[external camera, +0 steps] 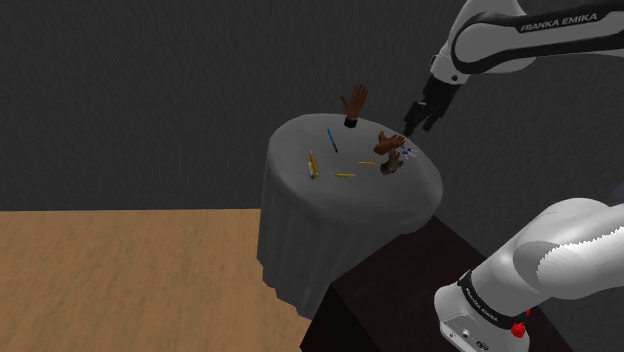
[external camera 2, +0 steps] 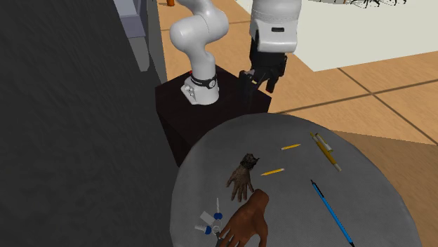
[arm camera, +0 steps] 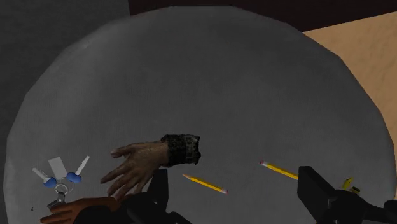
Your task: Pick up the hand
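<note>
Hand [arm camera: 137,164] with the dark cuff lies flat on the round grey table [arm camera: 210,76]. I judge it the one to take, because it is nearest to the tool [arm camera: 236,181] (a second, browner hand [arm camera: 79,210] rests close by, beside the keys [arm camera: 60,175]). The tool hangs above the table's edge on the stand's side, its two black fingers well apart with nothing between them. Seen from the wrist, the hand is not centred in that gap: it sits toward the finger on the keys' side, cuff pointing to the middle. Its long axis runs almost along the line from finger to finger, so the coming move probably needs a sideways shift and a wrist turn, to close across the palm.
</note>
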Controlling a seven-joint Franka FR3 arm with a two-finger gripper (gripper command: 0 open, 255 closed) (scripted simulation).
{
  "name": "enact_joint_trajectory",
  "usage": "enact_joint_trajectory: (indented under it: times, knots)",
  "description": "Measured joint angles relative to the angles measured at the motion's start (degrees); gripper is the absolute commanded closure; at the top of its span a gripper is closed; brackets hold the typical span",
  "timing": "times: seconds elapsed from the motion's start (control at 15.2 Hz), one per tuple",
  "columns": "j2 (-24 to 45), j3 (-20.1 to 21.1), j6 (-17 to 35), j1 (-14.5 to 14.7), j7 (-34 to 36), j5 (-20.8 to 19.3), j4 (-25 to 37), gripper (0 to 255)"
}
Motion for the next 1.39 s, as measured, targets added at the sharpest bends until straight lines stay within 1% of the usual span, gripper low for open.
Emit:
enact_joint_trajectory:
  times: [0.33, 0.59, 0.86, 1.06, 1.19, 1.39]
  knots:
    - [9.63, -4.40, 9.26, -0.11, -5.69, 0.86, 2.46, 0]
    - [18.27, -7.56, 15.02, 0.18, -11.31, 3.92, 6.76, 0]
    - [27.37, -9.69, 20.09, 0.14, -17.91, 9.28, 11.71, 0]
    - [34.15, -10.14, 21.95, -0.70, -23.03, 14.19, 17.00, 0]
    - [38.65, -10.07, 22.93, -2.15, -26.96, 17.69, 20.63, 0]
    - [45.49, -8.86, 23.97, -4.40, -31.39, 22.40, 26.68, 0]
